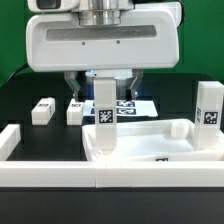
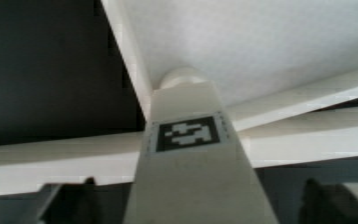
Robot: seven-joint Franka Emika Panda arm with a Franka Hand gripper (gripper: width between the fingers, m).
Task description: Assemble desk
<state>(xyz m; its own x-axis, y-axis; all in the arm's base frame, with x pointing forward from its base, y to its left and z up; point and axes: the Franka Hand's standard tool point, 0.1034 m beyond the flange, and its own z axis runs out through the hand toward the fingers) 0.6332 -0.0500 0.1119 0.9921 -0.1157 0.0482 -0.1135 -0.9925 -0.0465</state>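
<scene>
A white leg post (image 1: 104,118) is seen standing upright at the near corner of the desk panel (image 1: 150,143), on the exterior view's left, with its tagged face turned to the camera. The jaws are held spread to either side of it. A gap is visible on each side in the wrist view, so nothing is pinched. In that view the post (image 2: 194,150) is seen along its length, its far end meeting the panel (image 2: 247,50) where two rim walls join.

A second post (image 1: 42,110) and a third post (image 1: 74,112) are laid on the black counter (image 1: 45,138), and a fourth post (image 1: 209,115) is stood upright near the panel's right end.

Whether the foot of the upright post is fully seated cannot be told. If the jaws were closed off-centre, the post would probably be met by one side first and pushed aslant or levered out of its corner. If it were turned while tilted, it could jam, or the panel could be dragged across the counter.
</scene>
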